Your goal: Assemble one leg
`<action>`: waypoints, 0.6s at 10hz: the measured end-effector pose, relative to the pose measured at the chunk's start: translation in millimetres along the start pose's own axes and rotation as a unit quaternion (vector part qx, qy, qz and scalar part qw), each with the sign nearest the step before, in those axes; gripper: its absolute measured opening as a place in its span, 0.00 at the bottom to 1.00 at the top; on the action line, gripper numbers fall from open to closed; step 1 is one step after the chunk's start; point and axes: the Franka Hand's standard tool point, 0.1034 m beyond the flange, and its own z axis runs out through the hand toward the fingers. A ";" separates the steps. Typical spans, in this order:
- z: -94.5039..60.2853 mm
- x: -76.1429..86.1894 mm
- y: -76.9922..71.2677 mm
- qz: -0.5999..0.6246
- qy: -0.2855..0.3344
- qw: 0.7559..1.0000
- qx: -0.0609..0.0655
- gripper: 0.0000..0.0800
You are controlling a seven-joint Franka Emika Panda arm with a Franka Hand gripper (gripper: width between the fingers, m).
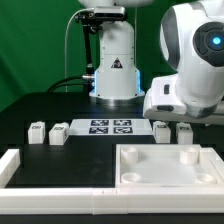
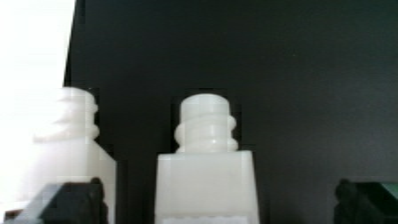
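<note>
One leg [image 2: 205,155] lies on the table [image 2: 267,60] between the wide-spread fingers [image 2: 64,200] of the empty gripper [image 2: 214,200], a second leg [image 2: 71,140] just beside it. Pick-up approach looks underway; the next move needs a straight descent and squeeze, sparing the neighbour.

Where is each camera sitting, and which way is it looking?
Exterior view: off the arm, facing the table across the panel toward the robot's base; the arm shows.
Wrist view: on the wrist, looking past the open gripper at a leg close up.
Shared: legs, probably the pair on the exterior view's right.
</note>
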 end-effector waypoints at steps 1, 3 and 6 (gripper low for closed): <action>-5.1 2.3 5.8 -0.031 0.000 1.000 0.004 0.81; -1.0 -1.3 -4.2 -0.021 0.012 1.000 -0.001 0.81; 5.6 -2.2 -7.9 -0.023 0.009 1.000 -0.004 0.81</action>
